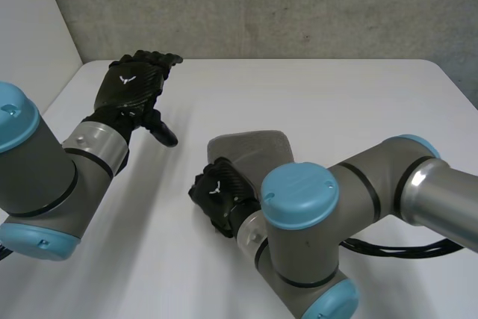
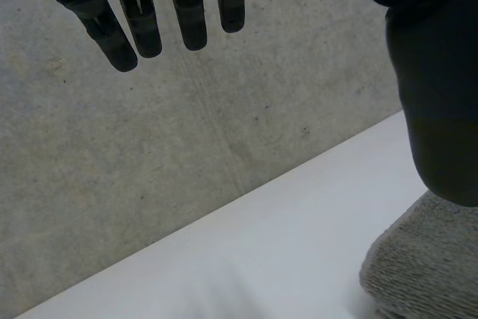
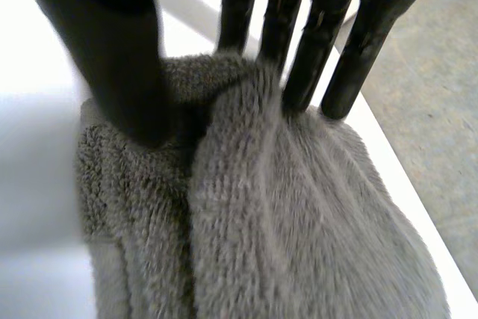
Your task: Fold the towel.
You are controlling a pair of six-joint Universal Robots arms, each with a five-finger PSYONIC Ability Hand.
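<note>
Head view gives you the layout: the grey towel [image 1: 250, 149] lies folded near the middle of the white surface [image 1: 336, 102], with the right hand [image 1: 219, 193] on its near-left edge and the left hand [image 1: 133, 84] raised well apart from it, off toward the far-left corner. From here the right arm [image 1: 299, 193] stands in your way, its blue-capped elbow covering the near part of the cloth, so the grip itself is hard to read. Right wrist view fills that gap: the straight fingers [image 3: 302, 57] press down into the pile on the far side of a raised fold, and the thumb [image 3: 123, 65] digs into the crease on the other side, so that fold is pinched between them. Left wrist view shows you the left hand's fingers [image 2: 142, 28] straight and spread, holding nothing, with a corner of the towel on the surface beyond the thumb. Behind the surface's far edge rises a bare concrete wall [image 1: 261, 5].
</note>
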